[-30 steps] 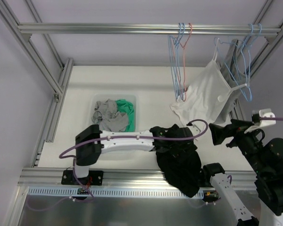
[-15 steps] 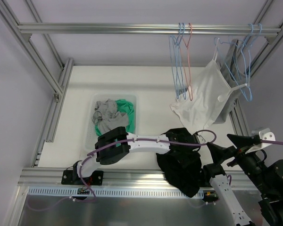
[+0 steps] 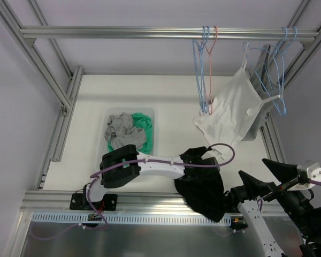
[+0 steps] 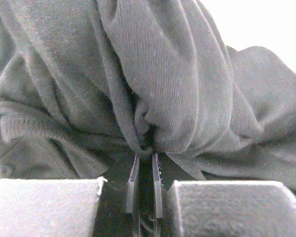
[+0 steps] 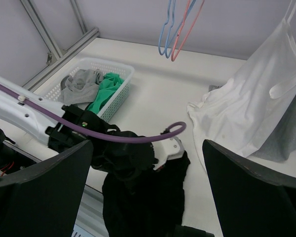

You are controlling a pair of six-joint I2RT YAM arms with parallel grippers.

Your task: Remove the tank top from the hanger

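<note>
A white tank top (image 3: 232,110) hangs from a white hanger (image 3: 276,80) on the rail at the far right, also seen as tank top (image 5: 259,94). A crumpled black garment (image 3: 203,190) lies at the table's near edge and hangs over it. My left gripper (image 4: 144,156) is shut on a fold of this black garment (image 4: 167,89), and in the top view the left gripper (image 3: 199,167) presses down into the cloth. My right gripper (image 3: 261,174) is open and empty, raised at the near right, well short of the tank top.
A white basket (image 3: 105,115) holding grey and green clothes stands left of centre. Empty blue and pink hangers (image 3: 204,69) hang from the top rail. A grey garment (image 3: 255,127) hangs behind the tank top. Aluminium frame posts (image 3: 61,134) edge the table.
The left gripper has closed on the black garment and its arm has shifted slightly toward the near edge. The right arm has drawn back toward the near right, still open.
</note>
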